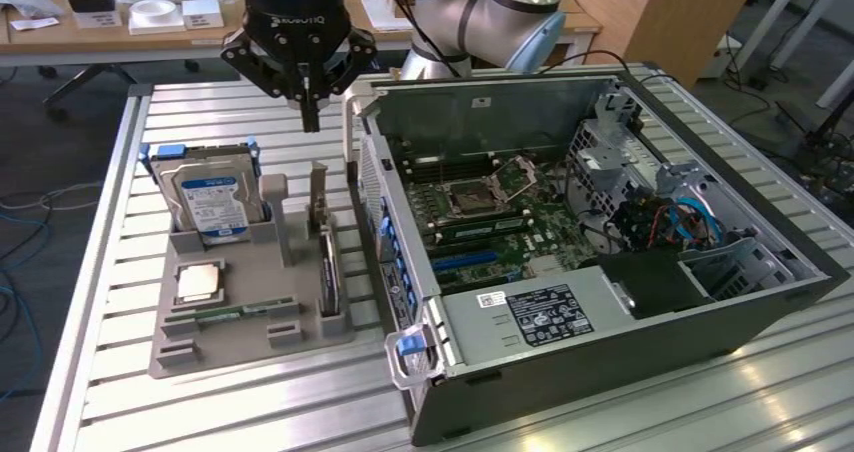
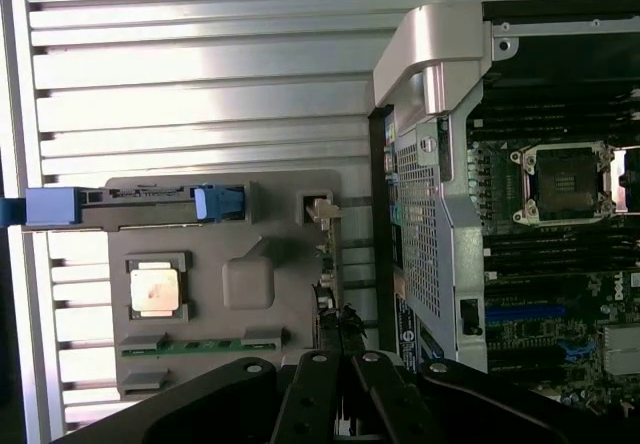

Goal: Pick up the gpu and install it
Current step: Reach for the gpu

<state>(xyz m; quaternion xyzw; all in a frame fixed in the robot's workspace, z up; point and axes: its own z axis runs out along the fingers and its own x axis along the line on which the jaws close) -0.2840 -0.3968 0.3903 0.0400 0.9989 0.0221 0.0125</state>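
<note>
The gpu [image 1: 328, 268] stands on edge in the slot of a grey holder tray [image 1: 240, 342] nearest the computer case. It is a thin dark card with a silver bracket end, and it appears edge-on as the gpu [image 2: 331, 294] in the wrist view. My gripper [image 1: 310, 122] hangs above the far end of the tray, well clear of the card, with its black fingers shut together and nothing between them. The same shut gripper [image 2: 345, 369] shows in the wrist view, lined up over the card's edge.
The open computer case [image 1: 747, 292] lies at the exterior view's right, with its motherboard [image 1: 534, 222] and blue slots [image 1: 467, 262] exposed. On the tray are a hard drive [image 1: 207, 200], a CPU [image 1: 200, 280] and a RAM stick [image 1: 230, 312]. The table [image 1: 267, 412] is slatted metal.
</note>
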